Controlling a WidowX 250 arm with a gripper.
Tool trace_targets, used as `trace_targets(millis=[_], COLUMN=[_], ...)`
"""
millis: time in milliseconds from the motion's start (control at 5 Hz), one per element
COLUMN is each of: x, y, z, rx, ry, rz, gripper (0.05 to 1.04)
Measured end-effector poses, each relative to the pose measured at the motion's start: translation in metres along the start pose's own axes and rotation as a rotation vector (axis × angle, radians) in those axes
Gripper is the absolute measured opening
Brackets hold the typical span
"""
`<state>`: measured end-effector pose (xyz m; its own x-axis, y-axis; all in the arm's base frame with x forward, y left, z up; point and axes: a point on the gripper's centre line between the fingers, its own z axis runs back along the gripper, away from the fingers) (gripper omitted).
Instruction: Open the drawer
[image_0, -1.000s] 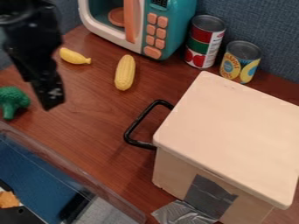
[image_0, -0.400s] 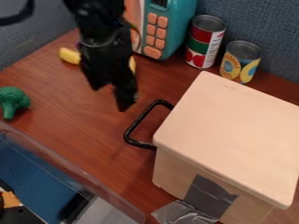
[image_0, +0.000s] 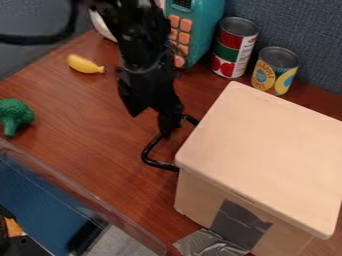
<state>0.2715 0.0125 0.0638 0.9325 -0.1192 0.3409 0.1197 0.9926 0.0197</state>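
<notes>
The gripper (image_0: 151, 121) hangs at the upper middle with its two fingers apart, so it is open. Its right finger overlaps the upper part of the black handle (image_0: 159, 164); whether they touch I cannot tell. That handle sticks out from the left side of a pale wooden box with a flat top (image_0: 264, 150), which is the drawer unit at the right. The drawer looks closed, its front mostly hidden under the top's edge.
Behind stand a teal toy microwave (image_0: 206, 30) and two cans, one red and green (image_0: 234, 48), one yellow (image_0: 275, 71). At left lie a yellow banana (image_0: 85, 64) and green broccoli (image_0: 13, 116). A clear-walled bin (image_0: 87, 202) occupies the lower left.
From the upper left the gripper has moved right and slightly down to the handle, and it now covers the corn. The box and its handle have stayed put.
</notes>
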Motion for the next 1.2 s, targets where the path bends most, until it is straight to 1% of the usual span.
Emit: trace_targets(millis=[200,400,600,800,1000,1200], x=[0.000,-0.001,-0.004,-0.009,-0.011,-0.013], y=[-0.009,-0.014,-0.013,-0.013,-0.013,-0.007], z=[-0.005,-0.010,-0.016,-0.023,-0.023,-0.023], rx=[0.005,0.007,0.014,0.019,0.017,0.018], ry=[-0.001,0.008,0.034,0.065,0.077,0.078], rz=[-0.006,-0.004,0.011,0.023,0.029,0.058], gripper=[0.999,0.947,0.694,0.381,0.175,0.129])
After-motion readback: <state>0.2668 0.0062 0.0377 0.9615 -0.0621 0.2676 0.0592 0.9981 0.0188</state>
